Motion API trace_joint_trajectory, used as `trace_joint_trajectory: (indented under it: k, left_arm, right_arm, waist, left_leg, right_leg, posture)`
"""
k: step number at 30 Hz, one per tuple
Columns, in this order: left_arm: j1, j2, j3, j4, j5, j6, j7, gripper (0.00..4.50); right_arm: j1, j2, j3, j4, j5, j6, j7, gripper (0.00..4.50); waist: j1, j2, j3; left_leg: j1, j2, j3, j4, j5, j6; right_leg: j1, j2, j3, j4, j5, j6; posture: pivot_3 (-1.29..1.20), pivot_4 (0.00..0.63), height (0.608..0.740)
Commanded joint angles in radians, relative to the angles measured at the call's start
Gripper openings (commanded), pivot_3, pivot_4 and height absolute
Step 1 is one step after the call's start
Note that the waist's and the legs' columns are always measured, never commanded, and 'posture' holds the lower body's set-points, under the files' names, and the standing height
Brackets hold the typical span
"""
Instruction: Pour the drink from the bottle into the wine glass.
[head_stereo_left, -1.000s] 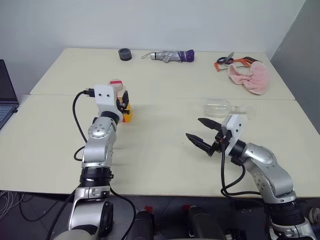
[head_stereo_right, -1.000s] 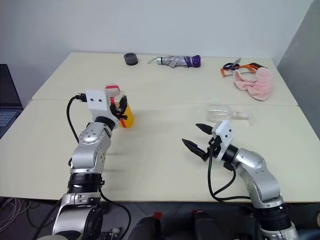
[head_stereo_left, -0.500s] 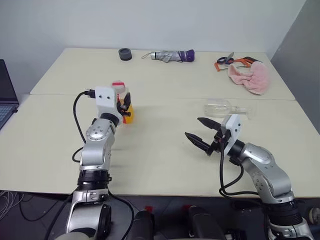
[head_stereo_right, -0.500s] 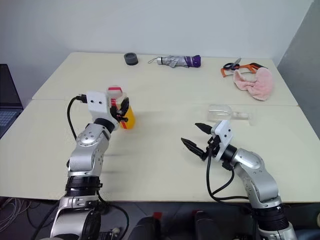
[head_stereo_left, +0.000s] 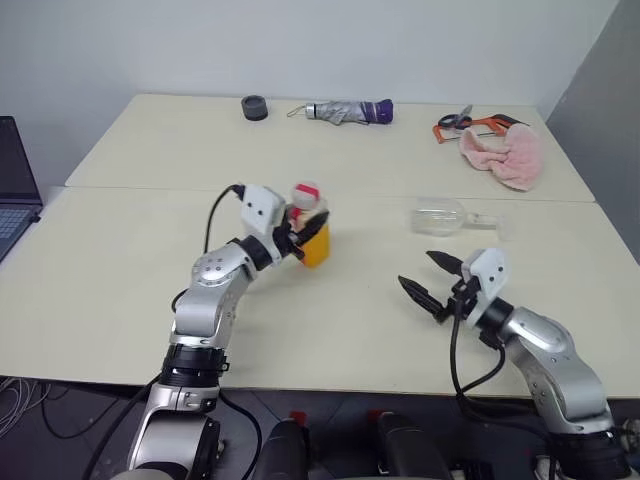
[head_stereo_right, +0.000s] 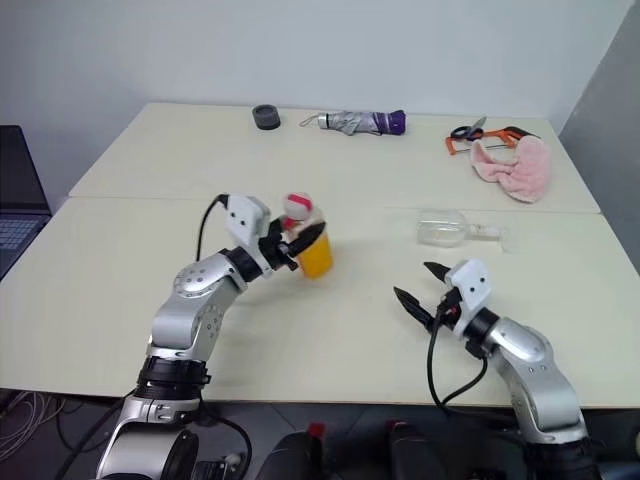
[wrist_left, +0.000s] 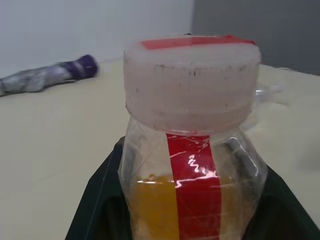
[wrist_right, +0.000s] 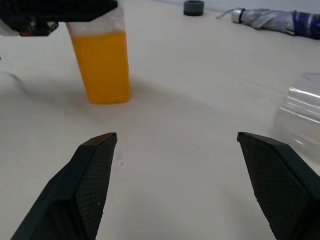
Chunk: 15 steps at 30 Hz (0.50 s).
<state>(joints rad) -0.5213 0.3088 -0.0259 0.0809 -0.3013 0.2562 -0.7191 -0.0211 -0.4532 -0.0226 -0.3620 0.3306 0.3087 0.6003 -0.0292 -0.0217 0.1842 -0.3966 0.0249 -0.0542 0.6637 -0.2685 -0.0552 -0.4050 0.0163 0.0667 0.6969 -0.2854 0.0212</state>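
**Glass lies on its side, nearer the free right gripper**

The glass (head_stereo_left: 447, 216) is not standing. It lies flat on the table (head_stereo_left: 120, 260), right of centre in the left eye view, with its long axis running across the frame: bowl to the left, stem and foot to the right, as far as the clear material lets me judge. It is above and slightly left of the right gripper (head_stereo_left: 430, 278), near it but apart, so this arm is the closer one to set it upright.

The right gripper points level, toward the upper left of the frame, its fingers (wrist_right: 95, 170) spread wide with nothing between them. In its wrist view the glass sits at the right edge, off the line between the fingers.

The left gripper (head_stereo_left: 298, 234) is clenched on the bottle (head_stereo_left: 311, 228), centre of the frame, upright and just above or on the table. The cap (wrist_left: 192, 75) is on, and the drink (wrist_right: 101, 65) fills the lower body. This forearm reaches level toward the right.
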Motion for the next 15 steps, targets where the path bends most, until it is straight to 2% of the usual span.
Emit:
trace_joint_trajectory:
  k: [1,5,8,15]
  left_arm:
    - [-0.061,0.0,-0.04,0.0,-0.05,-0.022,-0.139,1.89]
    - [-0.104,0.007,-0.091,0.046,-0.062,-0.04,-0.294,1.89]
    - [-0.13,-0.002,-0.101,0.07,-0.089,-0.033,-0.375,1.89]
    - [-0.173,-0.014,-0.145,0.106,-0.087,-0.041,-0.511,1.89]
  right_arm:
    - [0.027,-0.031,-0.042,-0.113,0.017,-0.006,0.004,4.12]
    - [0.045,-0.103,-0.106,-0.235,0.177,0.131,0.051,4.12]
    - [0.005,-0.13,-0.136,-0.306,0.253,0.205,0.02,4.12]
    - [-0.212,-0.095,-0.086,-0.379,0.357,0.38,-0.137,4.12]
  waist:
    - [-0.003,0.0,0.0]
    - [-0.004,0.0,0.0]
    - [-0.005,0.0,0.0]
    - [-0.003,0.0,0.0]
  left_leg:
    - [0.0,0.0,0.0,0.0,0.0,0.0]
    - [0.0,0.0,0.0,0.0,0.0,0.0]
    - [0.0,0.0,0.0,0.0,0.0,0.0]
    - [0.0,0.0,0.0,0.0,0.0,0.0]
  right_leg:
    - [0.0,0.0,0.0,0.0,0.0,0.0]
    - [0.0,0.001,0.001,0.0,0.0,0.0]
    - [0.0,0.001,0.001,0.0,0.0,0.0]
    - [0.0,0.002,0.001,0.0,0.0,0.0]
  posture:
    - [0.0,0.15,0.74]
    - [0.0,0.15,0.74]
    - [0.0,0.15,0.74]
    - [0.0,0.15,0.74]
